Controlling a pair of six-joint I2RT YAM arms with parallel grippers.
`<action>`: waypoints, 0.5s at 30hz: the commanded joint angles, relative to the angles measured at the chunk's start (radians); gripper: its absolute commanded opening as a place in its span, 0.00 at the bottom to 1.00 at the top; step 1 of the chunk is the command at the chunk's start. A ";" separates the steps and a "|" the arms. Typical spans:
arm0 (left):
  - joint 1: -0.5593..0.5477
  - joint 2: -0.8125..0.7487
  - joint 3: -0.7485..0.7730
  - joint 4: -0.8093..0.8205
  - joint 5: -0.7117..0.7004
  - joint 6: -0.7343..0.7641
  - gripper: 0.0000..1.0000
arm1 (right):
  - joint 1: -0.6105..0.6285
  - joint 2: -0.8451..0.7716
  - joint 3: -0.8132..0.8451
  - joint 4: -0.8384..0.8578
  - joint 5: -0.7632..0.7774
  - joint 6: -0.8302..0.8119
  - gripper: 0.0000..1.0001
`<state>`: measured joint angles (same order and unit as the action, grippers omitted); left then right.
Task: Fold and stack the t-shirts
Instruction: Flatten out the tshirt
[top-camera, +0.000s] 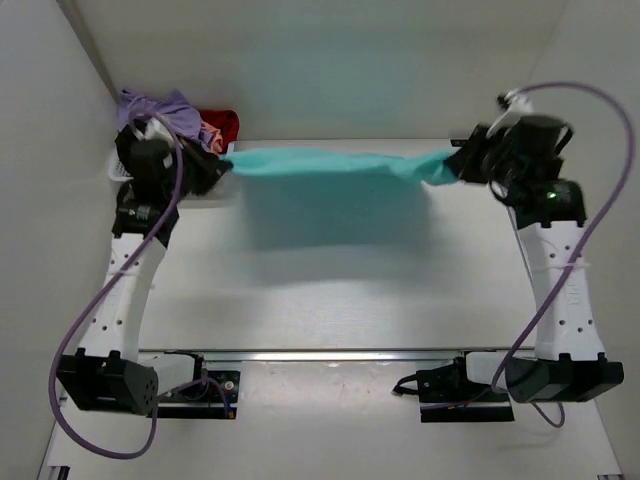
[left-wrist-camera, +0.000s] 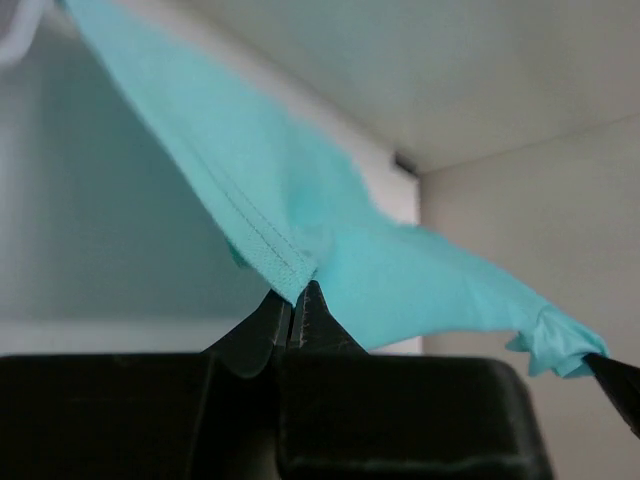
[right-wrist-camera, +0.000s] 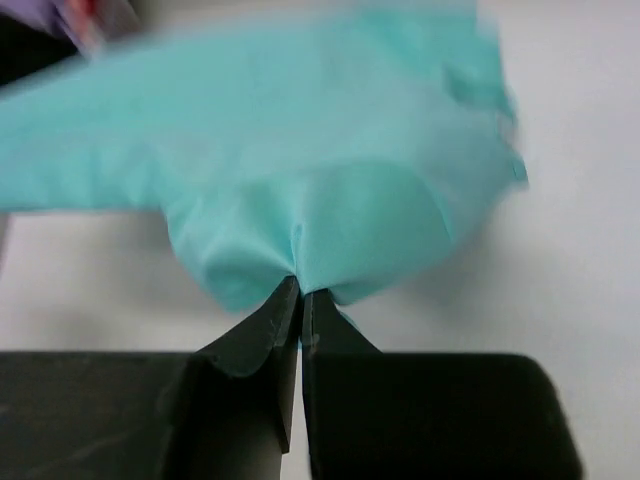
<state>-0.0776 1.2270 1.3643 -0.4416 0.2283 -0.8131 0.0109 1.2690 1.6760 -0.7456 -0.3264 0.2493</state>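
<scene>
Teal t-shirt (top-camera: 330, 165) hangs stretched as a band across the upper middle of the top view, off the table (top-camera: 350, 300), its shadow beneath. Left gripper (top-camera: 222, 168) pinches the left end, jaws closed on a stitched hem. Right gripper (top-camera: 455, 166) pinches the right end, jaws closed on bunched cloth. Lavender shirt (top-camera: 160, 105) and red shirt (top-camera: 228, 122) lie heaped at upper left.
</scene>
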 joint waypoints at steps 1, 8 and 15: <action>-0.016 -0.029 -0.284 -0.002 -0.007 -0.002 0.00 | 0.040 -0.086 -0.284 -0.041 0.015 0.042 0.00; -0.021 -0.090 -0.608 0.020 -0.064 0.018 0.00 | 0.098 -0.165 -0.708 -0.187 -0.026 0.125 0.00; -0.025 -0.121 -0.728 -0.057 -0.142 0.031 0.00 | 0.115 -0.096 -0.884 -0.255 -0.108 0.150 0.00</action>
<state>-0.0952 1.1492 0.6674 -0.4843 0.1440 -0.8032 0.1139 1.1564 0.8326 -0.9714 -0.3756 0.3744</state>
